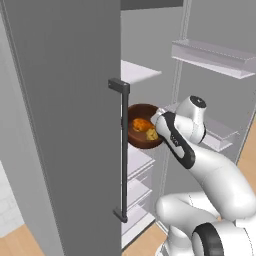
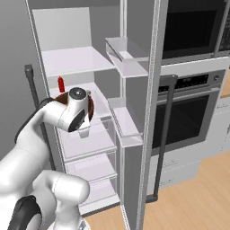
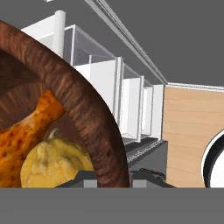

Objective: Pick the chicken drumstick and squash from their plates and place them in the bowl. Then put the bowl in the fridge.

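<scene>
The dark reddish-brown bowl (image 1: 138, 140) hangs tilted in front of the open fridge (image 1: 65, 125), level with its middle shelves. In it lie the orange-brown chicken drumstick (image 1: 140, 123) and the lumpy yellow squash (image 1: 151, 134). My gripper (image 1: 156, 120) is shut on the bowl's right rim. In the hand view the bowl's rim (image 3: 87, 113) runs between my fingertips (image 3: 146, 177), with the drumstick (image 3: 26, 131) and squash (image 3: 57, 162) just inside. From the right, my hand covers most of the bowl (image 2: 91, 106). The plates are out of view.
The fridge door's long dark handle (image 1: 123, 150) stands just left of the bowl. White shelves (image 2: 76, 60) and door bins (image 2: 128, 126) fill the fridge, and a small red bottle (image 2: 61, 83) stands on a shelf. A black wall oven (image 2: 193, 103) is to the right.
</scene>
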Tool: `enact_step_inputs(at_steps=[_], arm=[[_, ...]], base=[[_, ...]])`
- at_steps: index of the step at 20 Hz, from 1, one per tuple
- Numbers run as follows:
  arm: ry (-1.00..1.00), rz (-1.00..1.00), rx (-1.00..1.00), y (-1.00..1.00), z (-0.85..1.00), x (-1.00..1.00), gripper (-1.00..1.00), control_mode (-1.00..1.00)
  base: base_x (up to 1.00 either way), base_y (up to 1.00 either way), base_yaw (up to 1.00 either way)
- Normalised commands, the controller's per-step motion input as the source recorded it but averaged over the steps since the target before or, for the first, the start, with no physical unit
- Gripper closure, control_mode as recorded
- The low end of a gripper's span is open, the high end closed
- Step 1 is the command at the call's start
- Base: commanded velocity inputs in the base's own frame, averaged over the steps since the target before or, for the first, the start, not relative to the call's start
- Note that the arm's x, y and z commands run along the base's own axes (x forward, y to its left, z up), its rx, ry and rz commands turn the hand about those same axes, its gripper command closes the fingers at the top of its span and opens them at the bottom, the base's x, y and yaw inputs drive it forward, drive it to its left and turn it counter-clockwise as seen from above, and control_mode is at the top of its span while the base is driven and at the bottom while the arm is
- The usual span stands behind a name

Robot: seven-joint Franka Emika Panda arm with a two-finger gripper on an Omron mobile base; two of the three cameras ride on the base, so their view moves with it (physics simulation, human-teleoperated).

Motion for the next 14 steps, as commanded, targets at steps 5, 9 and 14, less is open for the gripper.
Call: enact_step_inputs(at_steps=[5, 9, 14], arm=[[0.0, 0.0, 0.0, 0.0, 0.0, 0.0, 1.0, 1.0], [0.0, 0.0, 0.0, 0.0, 0.0, 0.0, 1.0, 1.0], [-0.06, 0.0, 0.0, 0.0, 0.3, 0.06, 1.0, -1.0]], base=[[0.59, -0.08, 0.0], [0.23, -0.19, 0.01], [0.05, -0.02, 0.0]])
